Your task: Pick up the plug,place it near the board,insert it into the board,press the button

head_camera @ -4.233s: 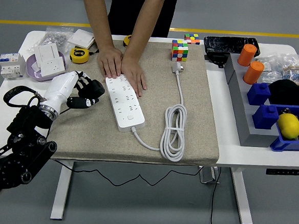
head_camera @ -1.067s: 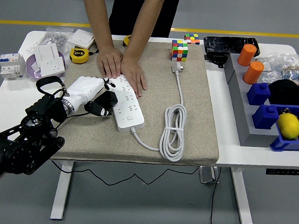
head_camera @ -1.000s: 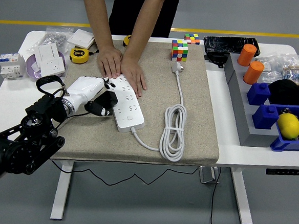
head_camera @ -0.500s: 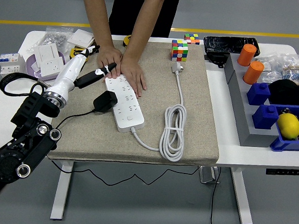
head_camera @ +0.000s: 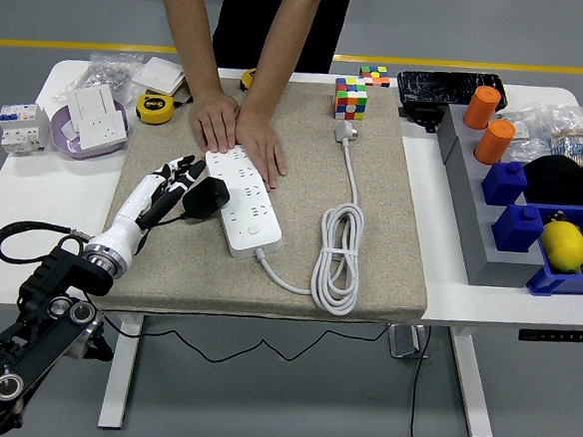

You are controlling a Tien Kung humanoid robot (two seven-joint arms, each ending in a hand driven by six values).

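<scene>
A white power strip [head_camera: 243,200] lies on the beige mat [head_camera: 368,274], its button [head_camera: 255,229] near the close end. A black plug [head_camera: 205,196] with a thin black cord rests on the mat against the strip's left edge, not in any socket. My left hand [head_camera: 177,179] hovers just left of the plug, fingers stretched out and holding nothing; I cannot tell whether the fingertips touch it. A person at the far side presses both hands [head_camera: 240,130] on the strip's far end. My right hand is out of view.
The strip's white cable [head_camera: 340,247] lies coiled on the mat's right, ending at a white plug [head_camera: 345,132] by a Rubik's cube [head_camera: 350,98]. A yellow tape measure [head_camera: 155,107] and white sockets [head_camera: 96,120] sit far left. A grey rack [head_camera: 469,191] with blue bins stands right.
A second ago my left hand held the plug beside the strip. It let go and rose toward the person's hands, then came back; now it hovers open beside the plug.
</scene>
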